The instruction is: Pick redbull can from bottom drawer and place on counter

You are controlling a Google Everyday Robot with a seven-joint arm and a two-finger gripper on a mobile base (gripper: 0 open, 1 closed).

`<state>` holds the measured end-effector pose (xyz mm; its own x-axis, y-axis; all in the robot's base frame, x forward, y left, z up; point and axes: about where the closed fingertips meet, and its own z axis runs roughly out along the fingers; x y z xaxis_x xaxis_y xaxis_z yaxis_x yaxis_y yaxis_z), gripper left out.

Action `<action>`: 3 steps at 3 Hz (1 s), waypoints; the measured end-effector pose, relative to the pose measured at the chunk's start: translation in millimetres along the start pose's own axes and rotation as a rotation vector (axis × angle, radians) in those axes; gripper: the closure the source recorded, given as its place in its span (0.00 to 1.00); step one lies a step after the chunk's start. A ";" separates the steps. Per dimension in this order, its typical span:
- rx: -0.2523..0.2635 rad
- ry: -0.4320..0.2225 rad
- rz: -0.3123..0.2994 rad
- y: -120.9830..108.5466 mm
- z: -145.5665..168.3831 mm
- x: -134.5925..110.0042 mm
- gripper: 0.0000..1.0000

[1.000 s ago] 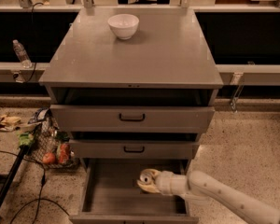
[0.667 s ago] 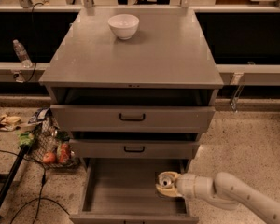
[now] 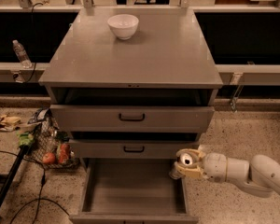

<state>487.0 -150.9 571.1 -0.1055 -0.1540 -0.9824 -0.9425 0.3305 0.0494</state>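
The bottom drawer (image 3: pixel 130 185) is pulled open, and its flat grey floor shows nothing lying on it. My gripper (image 3: pixel 185 166) reaches in from the right and is level with the drawer's right wall, just below the middle drawer. It is shut on the redbull can (image 3: pixel 186 159), which is tilted with its shiny round top towards the camera and held above the drawer's right edge. The counter (image 3: pixel 144 55) is the broad grey top of the cabinet, well above the gripper.
A white bowl (image 3: pixel 123 26) stands at the back of the counter. The two upper drawers (image 3: pixel 131 118) are slightly open. A clear plastic bottle (image 3: pixel 21 53) sits on a ledge at left. A wire basket of food items (image 3: pixel 51 148), cables and a dark pole lie on the floor at left.
My gripper has moved right and up with the can, from over the drawer floor to the drawer's right wall.
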 end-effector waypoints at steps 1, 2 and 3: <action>-0.009 0.012 0.004 3.0 4.2 6.4 1.00; -0.049 0.010 -0.038 13.0 1.2 -43.8 1.00; -0.092 0.059 -0.108 32.3 -2.5 -117.4 1.00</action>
<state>468.2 -124.4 688.4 -0.0178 -0.2396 -0.9707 -0.9742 0.2227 -0.0371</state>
